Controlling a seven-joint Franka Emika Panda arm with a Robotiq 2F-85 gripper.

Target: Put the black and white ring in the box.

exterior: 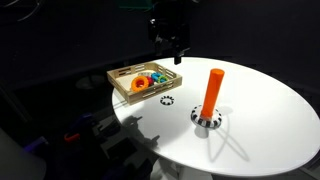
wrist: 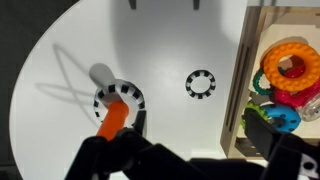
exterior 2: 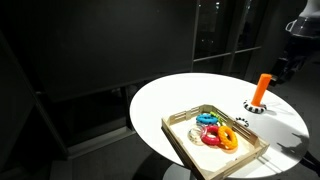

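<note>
Ring (wrist: 201, 85) lies flat on table (wrist: 160, 40), just beside box (wrist: 240, 60), untouched. Gripper (exterior: 173, 50) hangs above, jaws apart, prob. empty. Center over ring, descend straight, pinch one side, avoid peg (wrist: 112, 120).

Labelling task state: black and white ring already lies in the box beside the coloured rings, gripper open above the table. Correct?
No. The black and white ring lies on the table outside the box, between it and the orange peg; the wrist view shows it. The gripper is open above the table.
</note>
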